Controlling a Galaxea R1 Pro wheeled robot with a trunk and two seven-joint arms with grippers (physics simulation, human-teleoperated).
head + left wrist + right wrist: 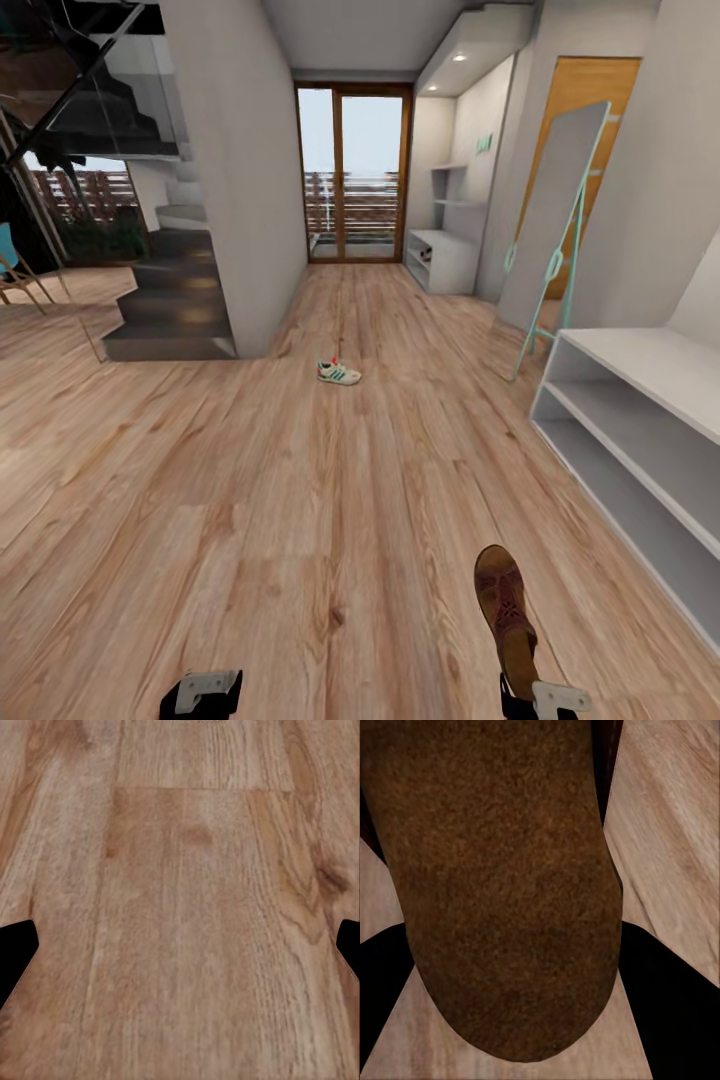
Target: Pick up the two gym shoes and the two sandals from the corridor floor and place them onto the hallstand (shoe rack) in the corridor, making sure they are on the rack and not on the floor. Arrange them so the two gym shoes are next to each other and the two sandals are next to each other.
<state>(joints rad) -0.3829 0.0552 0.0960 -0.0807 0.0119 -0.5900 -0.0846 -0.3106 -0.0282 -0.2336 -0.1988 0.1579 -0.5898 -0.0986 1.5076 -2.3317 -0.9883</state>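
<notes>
The right gripper [528, 695] has its fingers [660, 997] clenched on a brown sandal [505, 615], heel end gripped, toe pointing ahead above the corridor floor [300, 520]. The left gripper [205, 692] hangs released over bare planks. Beside the sandal stands a low white bench [640, 440] with open shelves. Beyond, one gym shoe [339, 373] lies mid-corridor with open floor around it; a leaning mirror [550, 230] and the distant hallstand [445, 255] line the wall past the bench.
</notes>
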